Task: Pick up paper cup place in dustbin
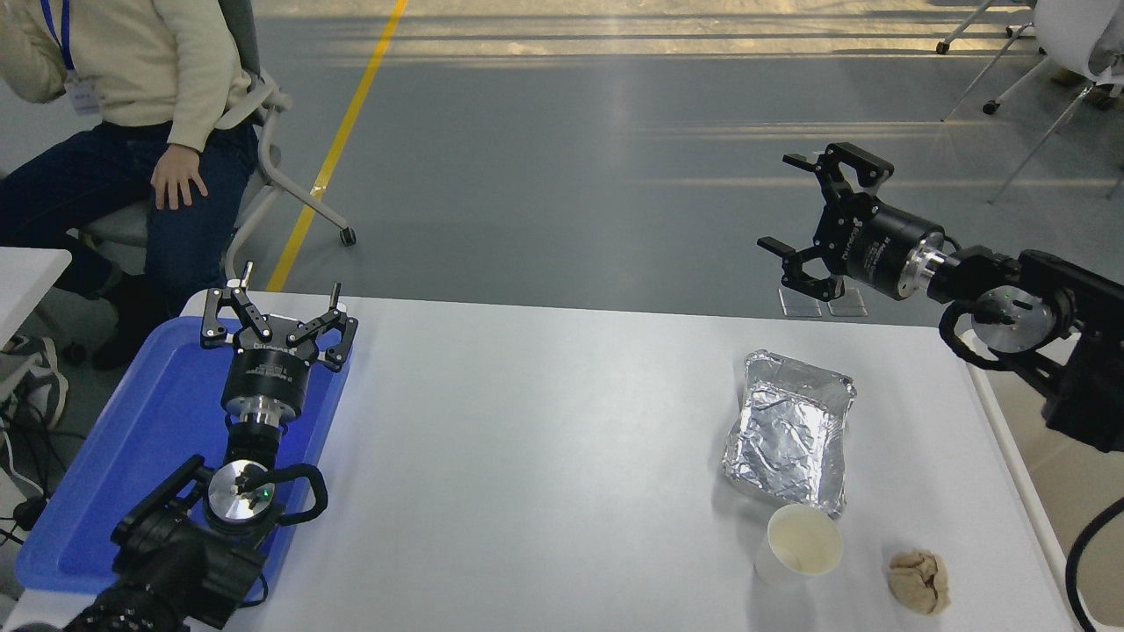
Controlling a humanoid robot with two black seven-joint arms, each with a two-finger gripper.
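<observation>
The small white paper cup [803,544] stands upright near the table's front right, its cream inside showing. The dustbin [1010,439], a cream-white bin with a beige inside, stands just off the table's right edge and is partly hidden by my right arm. My right gripper [779,202] is open and empty, raised above the table's far right edge, well behind the cup. My left gripper [290,285] is open and empty, parked over the blue tray at the lower left.
A crumpled silver foil tray [790,430] lies just behind the cup. A tan paper wad [918,579] lies to the cup's right. A flat blue tray [105,474] lies at the table's left edge. A seated person [132,105] is at the far left.
</observation>
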